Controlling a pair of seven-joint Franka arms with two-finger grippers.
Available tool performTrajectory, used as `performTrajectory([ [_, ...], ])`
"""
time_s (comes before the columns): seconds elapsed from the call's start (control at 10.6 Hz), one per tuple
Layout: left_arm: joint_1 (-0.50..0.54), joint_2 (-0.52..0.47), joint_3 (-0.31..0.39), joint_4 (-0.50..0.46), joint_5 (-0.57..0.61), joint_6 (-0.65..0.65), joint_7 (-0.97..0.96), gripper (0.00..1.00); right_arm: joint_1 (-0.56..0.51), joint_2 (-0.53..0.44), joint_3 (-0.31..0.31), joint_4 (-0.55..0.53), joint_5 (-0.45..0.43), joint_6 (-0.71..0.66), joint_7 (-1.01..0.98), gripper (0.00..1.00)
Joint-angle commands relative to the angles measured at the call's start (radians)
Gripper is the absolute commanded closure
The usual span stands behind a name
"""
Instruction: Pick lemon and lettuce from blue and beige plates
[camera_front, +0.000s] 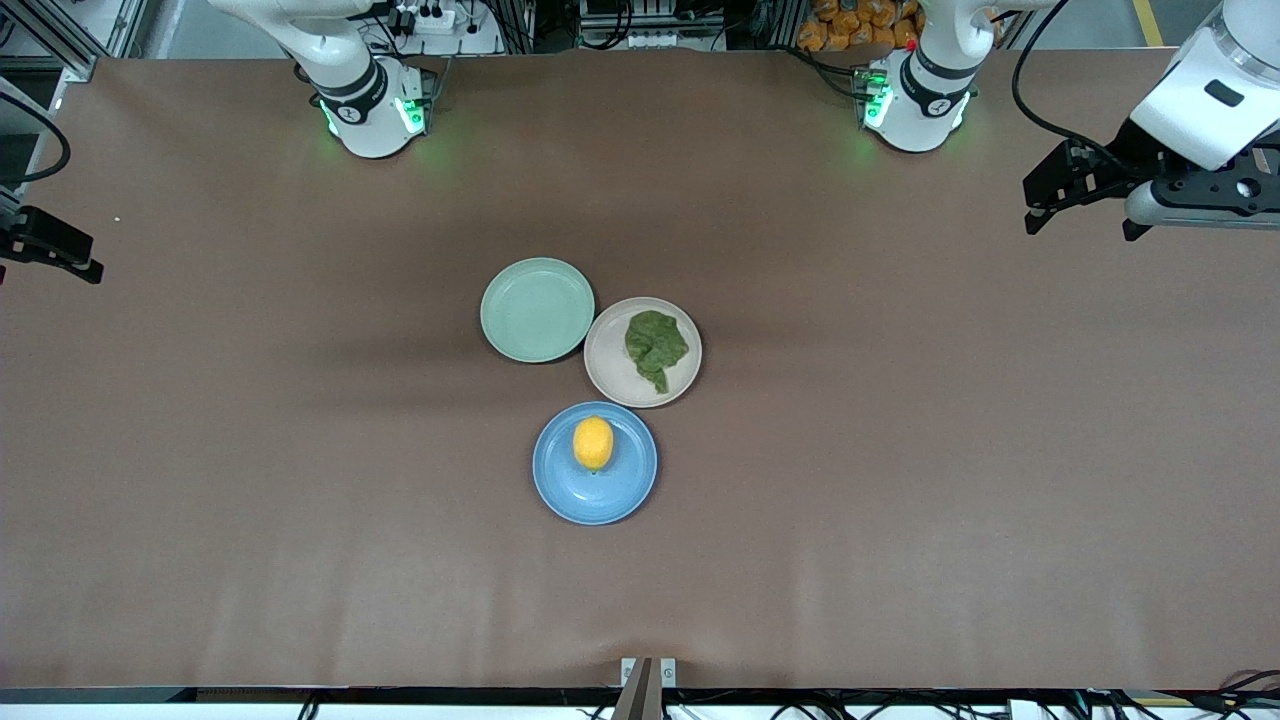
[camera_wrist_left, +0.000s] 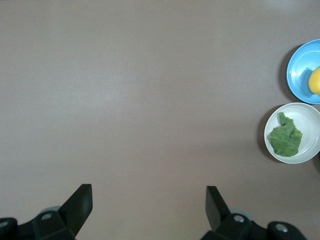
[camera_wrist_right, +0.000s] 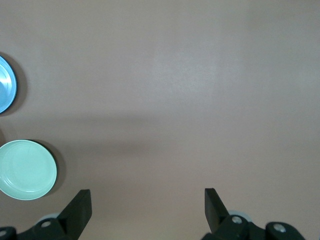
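The lemon (camera_front: 593, 443) lies on the blue plate (camera_front: 620, 492), nearest the front camera; the lettuce (camera_front: 656, 347) rests on the beige plate (camera_front: 610, 365), touching a green plate (camera_front: 537, 309); the left hand (camera_front: 1085, 200) and right hand (camera_front: 55, 250) wait released over bare counter (camera_front: 900, 450) at their own ends.

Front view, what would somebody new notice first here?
Probably the three plates clustered mid-table: the blue plate, nearest the camera, holds the bright lemon, and the beige plate beside it holds the dark lettuce. A pale green plate sits bare beside the beige one. Both arms wait at the table's ends, left gripper and right gripper open.
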Motion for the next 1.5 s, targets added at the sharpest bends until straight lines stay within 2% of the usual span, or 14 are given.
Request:
performTrajectory([
  [0.0, 0.007, 0.000, -0.004, 0.019, -0.025, -0.032, 0.027, 0.00, -0.019, -0.009, 0.013, -0.004, 0.017, -0.005, 0.006, 0.00],
  [0.75, -0.009, 0.018, -0.002, 0.019, -0.052, -0.037, 0.018, 0.00, -0.020, -0.009, 0.013, -0.002, 0.015, -0.010, 0.004, 0.00],
  [0.94, -0.013, 0.049, -0.011, 0.019, -0.054, -0.037, -0.003, 0.00, -0.020, -0.009, 0.013, -0.004, 0.015, -0.010, 0.004, 0.00],
  [1.13, -0.021, 0.076, -0.043, 0.017, -0.054, -0.036, -0.045, 0.00, -0.020, -0.009, 0.013, -0.004, 0.015, -0.011, 0.004, 0.00],
  [1.41, -0.023, 0.145, -0.146, 0.019, -0.056, 0.006, -0.178, 0.00, -0.020, -0.008, 0.013, -0.004, 0.015, -0.011, 0.004, 0.00],
])
